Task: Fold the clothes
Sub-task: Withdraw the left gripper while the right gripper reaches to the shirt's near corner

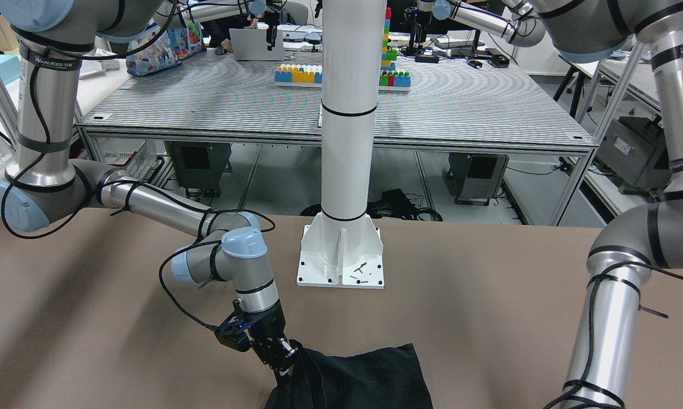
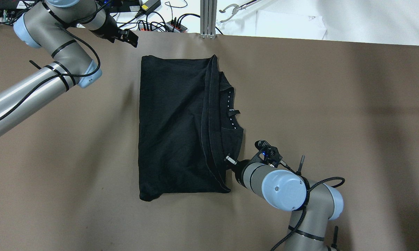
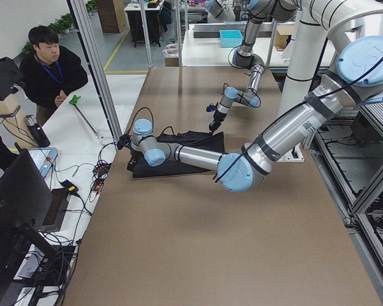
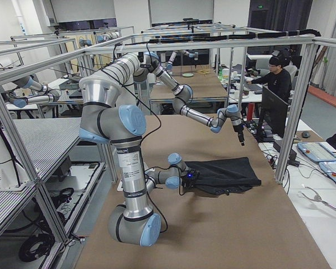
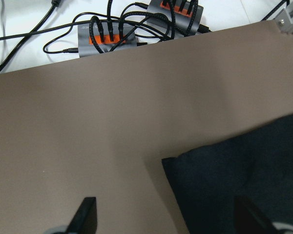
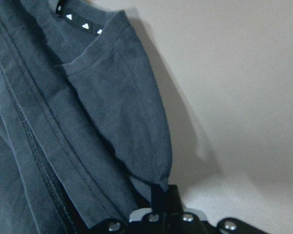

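The clothes are one black garment lying folded in the middle of the brown table, with a hemmed flap doubled over along its right side. My right gripper is shut on the garment's near right edge. In the right wrist view a pinch of cloth runs down into the fingers. My left gripper hovers open by the far left corner of the garment. In the left wrist view its fingertips stand wide apart over the table, with that corner between them.
Power strips and cables lie just beyond the table's far edge. The white post and its base plate stand at the robot's side of the table. A person sits past the far edge, by a monitor.
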Action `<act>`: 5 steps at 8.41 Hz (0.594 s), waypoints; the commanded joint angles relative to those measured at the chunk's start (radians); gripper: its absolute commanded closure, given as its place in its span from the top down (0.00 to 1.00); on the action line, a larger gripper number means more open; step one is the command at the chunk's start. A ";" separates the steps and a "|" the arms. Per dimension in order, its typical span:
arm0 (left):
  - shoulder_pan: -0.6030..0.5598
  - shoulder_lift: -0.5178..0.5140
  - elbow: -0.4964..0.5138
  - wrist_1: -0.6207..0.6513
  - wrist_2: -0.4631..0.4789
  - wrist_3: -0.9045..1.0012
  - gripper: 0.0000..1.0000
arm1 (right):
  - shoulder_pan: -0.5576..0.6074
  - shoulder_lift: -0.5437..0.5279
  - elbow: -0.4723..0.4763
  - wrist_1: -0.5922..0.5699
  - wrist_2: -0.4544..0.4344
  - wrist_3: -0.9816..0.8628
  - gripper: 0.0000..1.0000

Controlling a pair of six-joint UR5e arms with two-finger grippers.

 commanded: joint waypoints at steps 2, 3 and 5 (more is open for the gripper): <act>0.003 0.008 -0.002 -0.004 0.002 -0.001 1.00 | -0.081 -0.103 0.081 0.005 -0.028 0.011 0.00; 0.014 0.008 -0.002 -0.004 0.002 -0.002 1.00 | -0.089 -0.117 0.113 0.003 -0.043 0.014 0.00; 0.021 0.010 -0.002 -0.005 0.029 -0.003 1.00 | -0.135 -0.137 0.137 0.003 -0.092 0.002 0.00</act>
